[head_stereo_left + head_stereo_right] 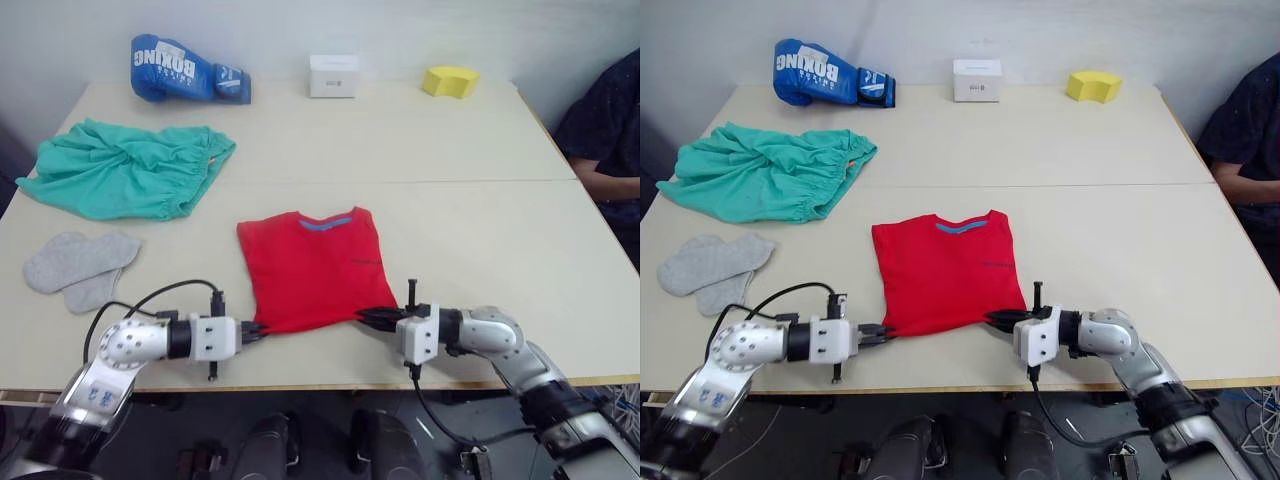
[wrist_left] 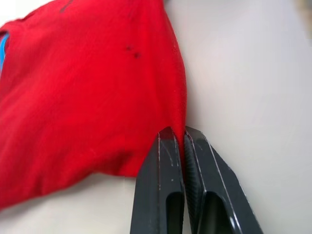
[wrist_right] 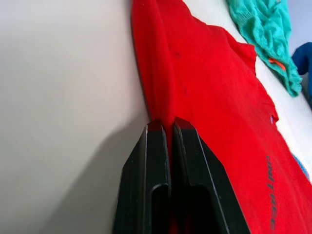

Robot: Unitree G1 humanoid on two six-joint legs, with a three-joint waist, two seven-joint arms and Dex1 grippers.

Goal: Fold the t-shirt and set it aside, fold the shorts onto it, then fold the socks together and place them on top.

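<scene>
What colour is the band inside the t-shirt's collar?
Blue, a thin band inside the collar of the red t-shirt; it shows best in the left eye view.

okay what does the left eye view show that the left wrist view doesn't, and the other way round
The left eye view takes in the whole table: the teal shorts, the grey socks, a blue boxing glove, a white box, a yellow block, a person's arm, and the right gripper shut on the t-shirt's near hem. The left wrist view gives the close detail: the fingers pressed together with red cloth pinched between them. Both show the red t-shirt, the left gripper shut on its near hem, and the table.
</scene>
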